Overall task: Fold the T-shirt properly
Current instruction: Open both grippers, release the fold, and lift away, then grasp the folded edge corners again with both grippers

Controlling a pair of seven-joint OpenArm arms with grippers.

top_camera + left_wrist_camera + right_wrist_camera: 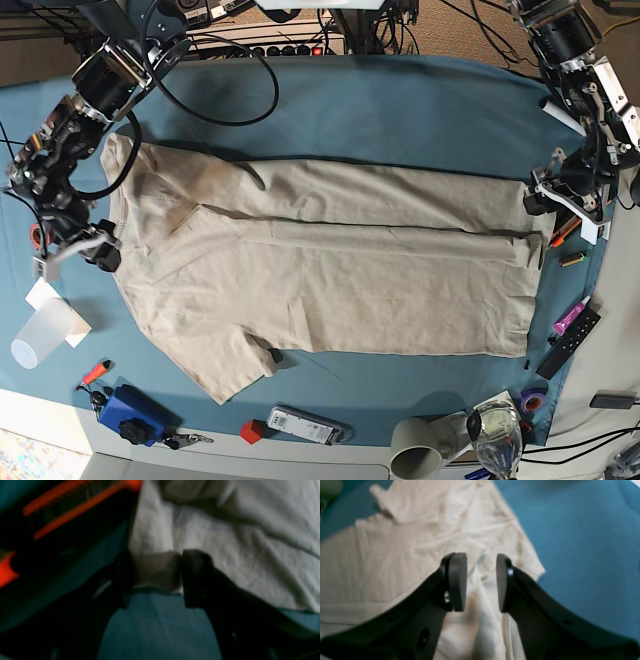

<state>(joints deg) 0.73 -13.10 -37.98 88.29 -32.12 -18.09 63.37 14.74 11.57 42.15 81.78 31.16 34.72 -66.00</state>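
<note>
The large plain beige short-sleeved cotton T-shirt [320,270] lies spread lengthwise across the teal-blue cloth of the table [400,100], its neck end toward the base view's left and its hem toward the right. As a judgement, the folding is only begun: the far long side appears to have been turned in over the body, leaving a straight fold line running most of the garment's length, while the near side is still flat, with its short sleeve [235,365] sticking out toward the front edge. That near side, and then the crosswise folds, look to be what remains. The left claw [156,576] sits at the hem end with its jaws standing partly apart and a corner of the beige fabric lying between them at the shirt's edge; the blurred wrist view does not show the pads pressing on it, so it seems placed around the cloth, not clamped. The right claw [481,582], at the collar end, holds its jaws partly apart with a raised ridge of fabric running up between them; whether the pads touch that ridge cannot be told. No print inside the neck can be seen, and no brand, label or other writing is legible on the shirt or elsewhere.
</note>
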